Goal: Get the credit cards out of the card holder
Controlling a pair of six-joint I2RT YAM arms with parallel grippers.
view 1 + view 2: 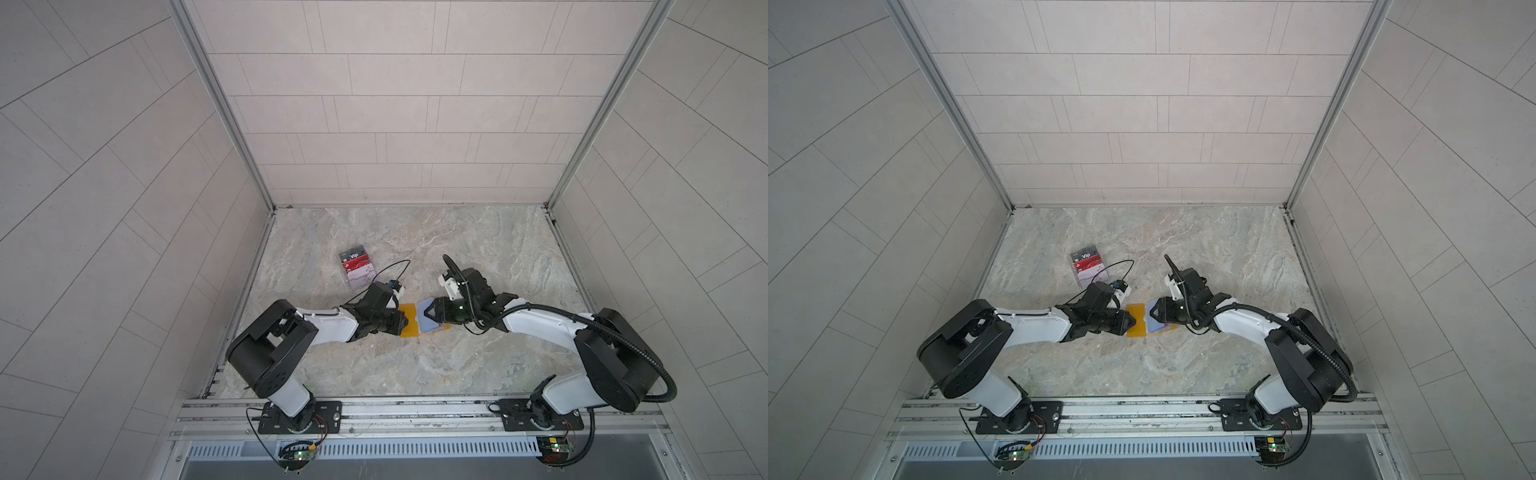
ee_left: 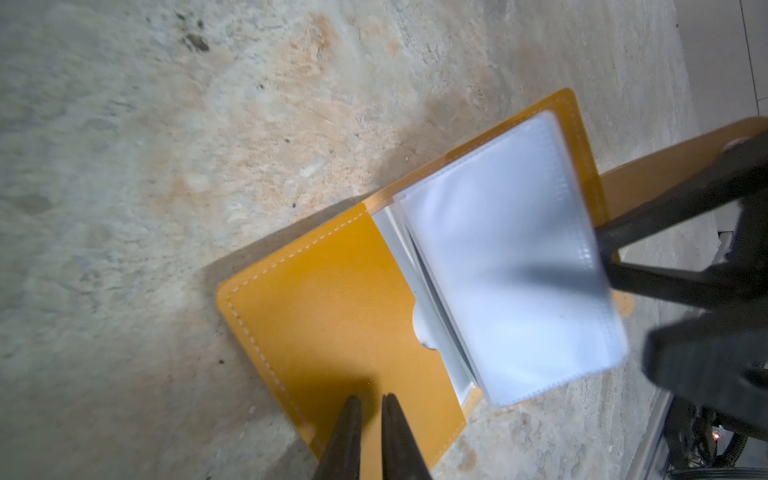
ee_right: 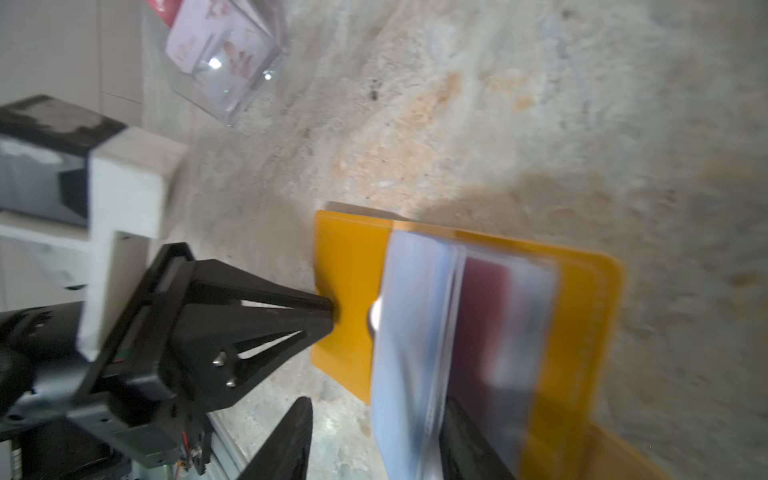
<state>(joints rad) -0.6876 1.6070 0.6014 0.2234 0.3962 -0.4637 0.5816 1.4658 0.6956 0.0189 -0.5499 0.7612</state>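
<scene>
While our nearly closed, empty left gripper pins the holder open on the table, we need the parted right gripper to slip past the sleeves and pinch only the red card by its edge.

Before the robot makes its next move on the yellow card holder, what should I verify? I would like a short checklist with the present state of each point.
1. Card holder lies open on the table: ok.
2. Left gripper presses down the bare cover, jaws nearly together: ok.
3. A red credit card is located: ok, it shows inside one sleeve.
4. Right gripper holds that card: not ok. Its jaws are open, with the lifted plastic sleeves between them.
5. Which edge of that sleeve is open: cannot tell, the right wrist view is blurred.
</scene>
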